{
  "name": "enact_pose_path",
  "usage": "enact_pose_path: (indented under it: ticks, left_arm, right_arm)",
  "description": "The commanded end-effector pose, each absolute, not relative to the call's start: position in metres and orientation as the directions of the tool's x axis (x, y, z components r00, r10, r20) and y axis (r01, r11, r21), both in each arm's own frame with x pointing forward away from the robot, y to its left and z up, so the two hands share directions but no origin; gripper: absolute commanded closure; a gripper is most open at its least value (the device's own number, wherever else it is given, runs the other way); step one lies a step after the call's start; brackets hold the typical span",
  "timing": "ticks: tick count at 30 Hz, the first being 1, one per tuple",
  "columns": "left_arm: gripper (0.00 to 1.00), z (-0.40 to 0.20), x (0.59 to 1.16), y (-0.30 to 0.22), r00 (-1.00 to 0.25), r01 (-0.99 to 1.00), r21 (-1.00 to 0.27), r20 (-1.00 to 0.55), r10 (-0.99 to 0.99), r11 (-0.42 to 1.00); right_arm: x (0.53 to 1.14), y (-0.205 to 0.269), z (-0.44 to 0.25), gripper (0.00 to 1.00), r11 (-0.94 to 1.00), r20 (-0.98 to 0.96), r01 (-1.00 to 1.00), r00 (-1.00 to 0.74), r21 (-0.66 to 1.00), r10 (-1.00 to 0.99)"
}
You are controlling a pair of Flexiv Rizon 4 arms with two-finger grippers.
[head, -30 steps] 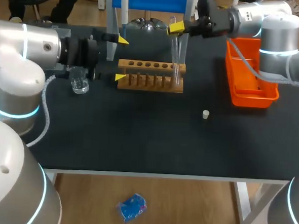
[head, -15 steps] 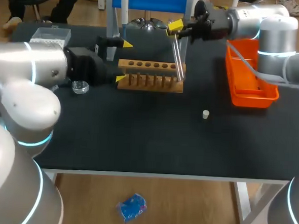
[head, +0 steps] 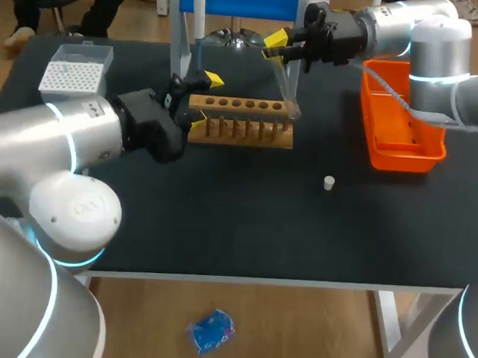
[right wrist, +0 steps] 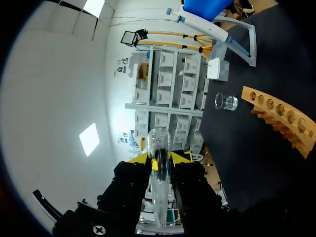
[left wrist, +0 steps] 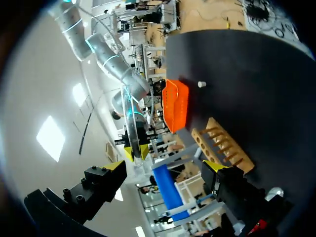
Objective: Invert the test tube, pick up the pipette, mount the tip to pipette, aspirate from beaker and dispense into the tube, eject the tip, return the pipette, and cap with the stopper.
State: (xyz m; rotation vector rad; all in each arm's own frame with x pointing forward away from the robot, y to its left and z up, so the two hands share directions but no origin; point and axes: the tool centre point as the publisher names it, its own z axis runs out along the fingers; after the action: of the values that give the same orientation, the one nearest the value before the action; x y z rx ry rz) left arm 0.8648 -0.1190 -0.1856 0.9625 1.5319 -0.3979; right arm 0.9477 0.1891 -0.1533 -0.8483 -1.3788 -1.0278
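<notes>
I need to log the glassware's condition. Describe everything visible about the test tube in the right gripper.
The test tube is slim, clear glass with a rounded closed end, and it looks empty. The right gripper is shut on it, yellow tips pressing from both sides. In the right wrist view the rounded end pokes out ahead of the fingers. In the head view the tube is tilted, its lower end by the right end of the wooden rack. Whether they touch cannot be told.

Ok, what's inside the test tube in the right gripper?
The test tube looks clear and empty ahead of the right gripper; the part pinched between its fingers is mostly covered.
</notes>
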Motion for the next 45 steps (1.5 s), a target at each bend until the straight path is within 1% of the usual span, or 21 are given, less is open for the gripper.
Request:
enact_pose_path:
  ticks: [1,2,3,7,10,18,22,35,37,39,41,45]
  left_arm:
    - [0.0,-0.196,0.864,-0.125,0.551,0.644,0.44,-0.834,0.019,0.625]
    - [0.0,-0.197,0.864,-0.128,0.558,0.654,0.44,-0.83,0.0,0.615]
    - [0.0,-0.197,0.862,-0.131,0.542,0.677,0.41,-0.839,-0.037,0.611]
    - [0.0,-0.196,0.861,-0.14,0.448,0.773,0.291,-0.879,-0.162,0.563]
    - [0.0,-0.195,0.862,-0.147,0.402,0.823,0.254,-0.892,-0.206,0.508]
    - [0.0,-0.197,0.859,-0.162,0.407,0.863,0.291,-0.885,-0.226,0.413]
    - [0.0,-0.201,0.864,-0.164,0.431,0.84,0.32,-0.884,-0.18,0.437]
    - [0.0,-0.201,0.864,-0.164,0.431,0.84,0.32,-0.884,-0.18,0.437]
    - [0.0,-0.203,0.865,-0.168,0.446,0.835,0.363,-0.886,-0.123,0.413]
    - [0.0,-0.204,0.866,-0.174,0.436,0.845,0.354,-0.89,-0.132,0.4]
    - [0.0,-0.206,0.867,-0.179,0.451,0.84,0.392,-0.888,-0.084,0.375]
    - [0.0,-0.207,0.871,-0.185,0.453,0.847,0.409,-0.89,-0.056,0.34]
  right_arm:
    - [0.95,0.19,-0.158,1.0,0.353,0.994,0.93,-0.077,0.099,-0.076]
    - [0.951,0.191,-0.161,1.0,0.347,0.994,0.932,-0.083,0.102,-0.07]
    - [0.952,0.192,-0.164,1.0,0.338,0.993,0.935,-0.084,0.106,-0.077]
    - [0.956,0.196,-0.172,1.0,0.327,0.992,0.938,-0.096,0.116,-0.077]
    - [0.957,0.199,-0.176,1.0,0.333,0.993,0.936,-0.094,0.113,-0.074]
    - [0.961,0.205,-0.186,1.0,0.342,0.994,0.934,-0.077,0.098,-0.073]
    - [0.966,0.203,-0.187,1.0,0.324,0.992,0.939,-0.097,0.118,-0.081]
    - [0.966,0.203,-0.187,1.0,0.324,0.992,0.939,-0.097,0.118,-0.081]
    - [0.968,0.208,-0.192,1.0,0.325,0.993,0.94,-0.078,0.103,-0.09]
    - [0.97,0.212,-0.195,1.0,0.325,0.993,0.94,-0.077,0.101,-0.087]
    - [0.971,0.216,-0.198,1.0,0.332,0.994,0.938,-0.075,0.096,-0.076]
    - [0.972,0.219,-0.202,1.0,0.339,0.995,0.936,-0.072,0.089,-0.062]
